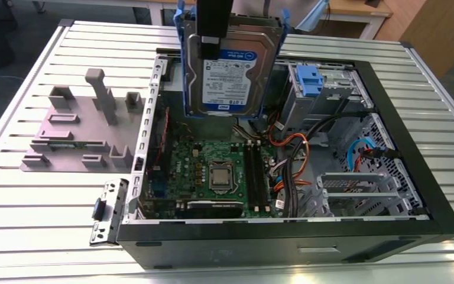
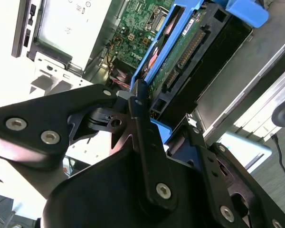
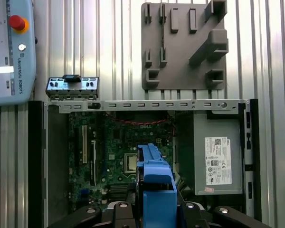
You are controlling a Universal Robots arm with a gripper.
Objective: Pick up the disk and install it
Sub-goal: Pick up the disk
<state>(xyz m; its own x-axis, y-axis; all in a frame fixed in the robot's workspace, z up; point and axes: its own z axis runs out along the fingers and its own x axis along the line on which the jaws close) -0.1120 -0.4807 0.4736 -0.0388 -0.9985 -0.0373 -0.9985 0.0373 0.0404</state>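
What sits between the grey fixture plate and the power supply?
In the first wrist view, the case's slotted metal rail crosses between the fixture plate and the power supply.

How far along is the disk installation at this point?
Pickup looks done: the gripper is shut on the disk, holding it upright above the open computer case, over the motherboard. Installing is what is left: the disk sits in no bay yet.

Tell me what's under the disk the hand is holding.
The motherboard in the case, its processor socket showing. The disk covers the patch directly beneath in the first wrist view.
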